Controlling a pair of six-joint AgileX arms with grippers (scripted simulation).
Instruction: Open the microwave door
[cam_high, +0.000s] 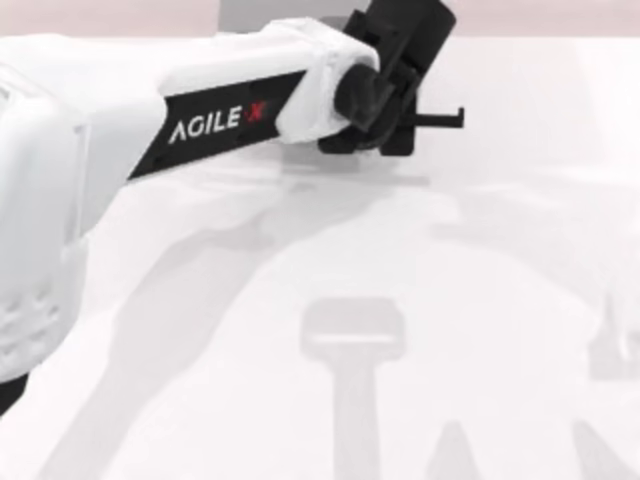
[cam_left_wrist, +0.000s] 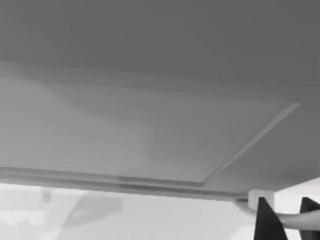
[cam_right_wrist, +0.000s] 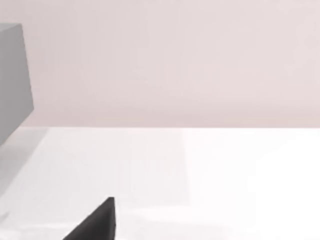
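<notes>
The microwave door (cam_left_wrist: 140, 135), a wide grey framed panel with a large window, fills most of the left wrist view and is seen at very close range, its frame edge running along the lower part of that picture above the pale table (cam_left_wrist: 125, 215). At the door's lower corner in that view a small white fitting and a pale bar, seemingly the handle (cam_left_wrist: 290, 218), sit between two dark fingertips (cam_left_wrist: 267, 222) of the left gripper (cam_left_wrist: 287, 220); the fingers stand on either side of the bar, but whether they actually clamp it cannot be told from this angle. From the camera above, the microwave (cam_high: 270, 12) shows only as a grey block at the far edge of the table (cam_high: 500, 300), largely covered by the white AgileX left arm (cam_high: 200, 110), which reaches from the table's left side toward the far centre, its black gripper (cam_high: 440, 118) pointing right with a thin dark finger showing. The right gripper (cam_right_wrist: 95, 222) appears only as one dark fingertip low in its own wrist view, over bare white tabletop, with a grey corner of the microwave (cam_right_wrist: 12, 80) at the picture's edge and well apart from it; its grip cannot be judged.
</notes>
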